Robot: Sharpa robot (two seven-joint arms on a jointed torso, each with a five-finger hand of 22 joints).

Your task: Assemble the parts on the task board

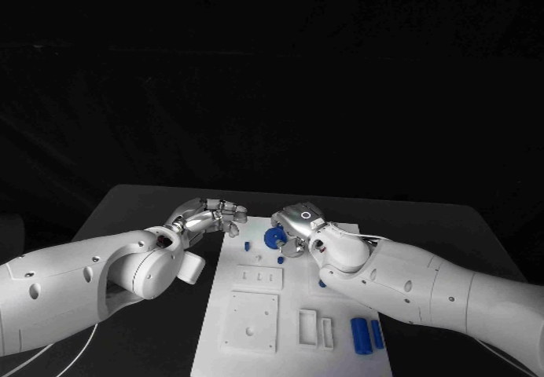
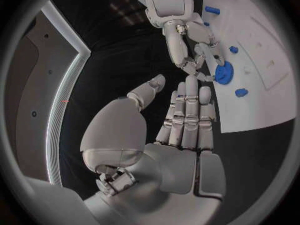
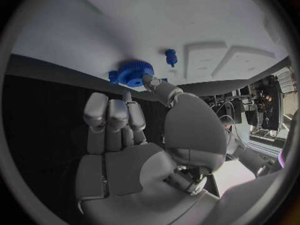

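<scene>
The white task board [image 1: 255, 314] lies in the middle of the table. A blue gear [image 1: 273, 236] sits at its far end, and it also shows in the left wrist view [image 2: 223, 72] and the right wrist view [image 3: 133, 73]. My right hand [image 1: 297, 226] is at the gear, opening with the thumb tip at its rim while the other fingers curl in. Holding nothing, my left hand [image 1: 211, 216] hovers just left of the board's far corner, with its fingers [image 2: 187, 115] stretched out side by side.
Small blue pegs [image 1: 248, 246] [image 1: 280, 258] stand near the gear. Two blue cylinders [image 1: 366, 335] lie on the board's near right. The board carries square plates [image 1: 251, 320] and narrow slots [image 1: 310, 326]. Black table [image 1: 136, 212] surrounds the board.
</scene>
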